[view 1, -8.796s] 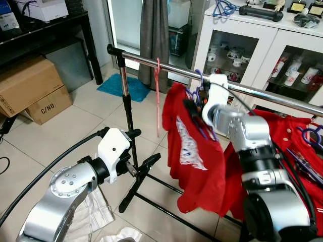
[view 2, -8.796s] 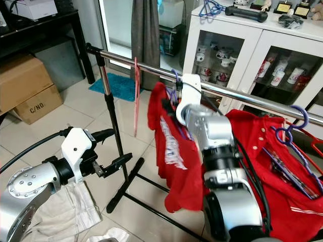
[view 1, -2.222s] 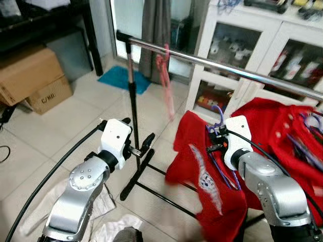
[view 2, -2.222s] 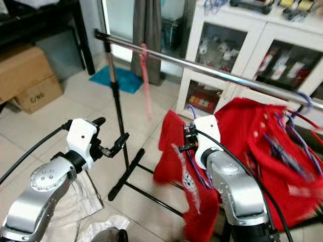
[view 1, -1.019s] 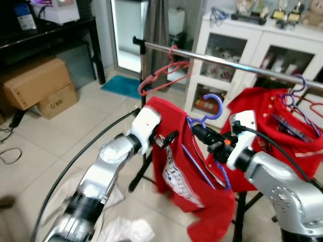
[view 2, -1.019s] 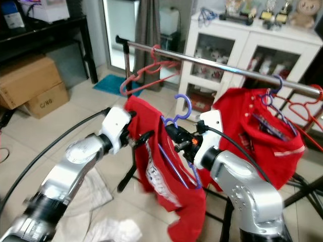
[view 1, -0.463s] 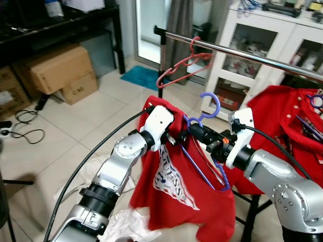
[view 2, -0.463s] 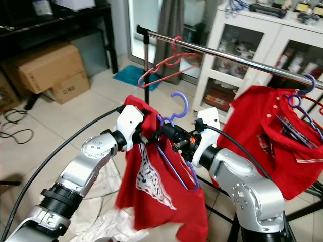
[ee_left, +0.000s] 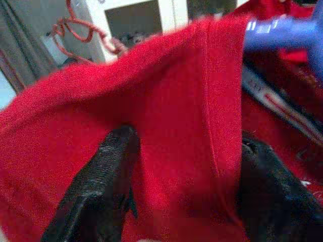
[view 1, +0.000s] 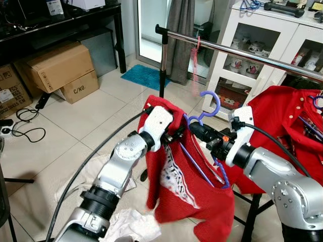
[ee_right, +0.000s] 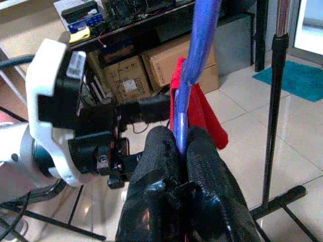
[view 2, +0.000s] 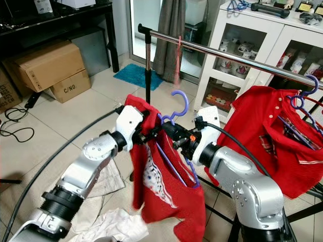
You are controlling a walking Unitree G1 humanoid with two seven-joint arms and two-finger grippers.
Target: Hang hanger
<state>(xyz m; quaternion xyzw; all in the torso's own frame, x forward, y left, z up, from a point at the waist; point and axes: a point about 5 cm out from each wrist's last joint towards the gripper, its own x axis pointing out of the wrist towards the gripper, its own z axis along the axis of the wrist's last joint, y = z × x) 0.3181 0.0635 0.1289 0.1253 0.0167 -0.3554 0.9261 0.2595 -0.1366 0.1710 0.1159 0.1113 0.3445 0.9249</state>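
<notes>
A purple hanger [view 1: 209, 105] carries a red shirt [view 1: 189, 186] in front of me, below the steel rail [view 1: 237, 50] of the clothes rack. My right gripper [view 1: 196, 131] is shut on the hanger's neck just under the hook; in the right wrist view the fingers [ee_right: 164, 151] pinch the purple hanger [ee_right: 199, 45]. My left gripper [view 1: 176, 136] is at the shirt's shoulder. In the left wrist view its fingers [ee_left: 103, 171] stand apart on either side of a fold of the red shirt [ee_left: 176, 101].
A pink hanger [view 1: 195, 55] hangs on the rail near its left end. A second red shirt [view 1: 287, 121] hangs at the right. Behind the rail stands a white glass-door cabinet [view 1: 262, 30]. Cardboard boxes [view 1: 58, 68] and cables [view 1: 25, 133] lie left; white cloth [view 1: 128, 227] is on the floor.
The shirt's lower part has swung inward and hangs narrower. The pink hanger on the rail has turned edge-on. Both grippers stay at the hanger and shoulder.
</notes>
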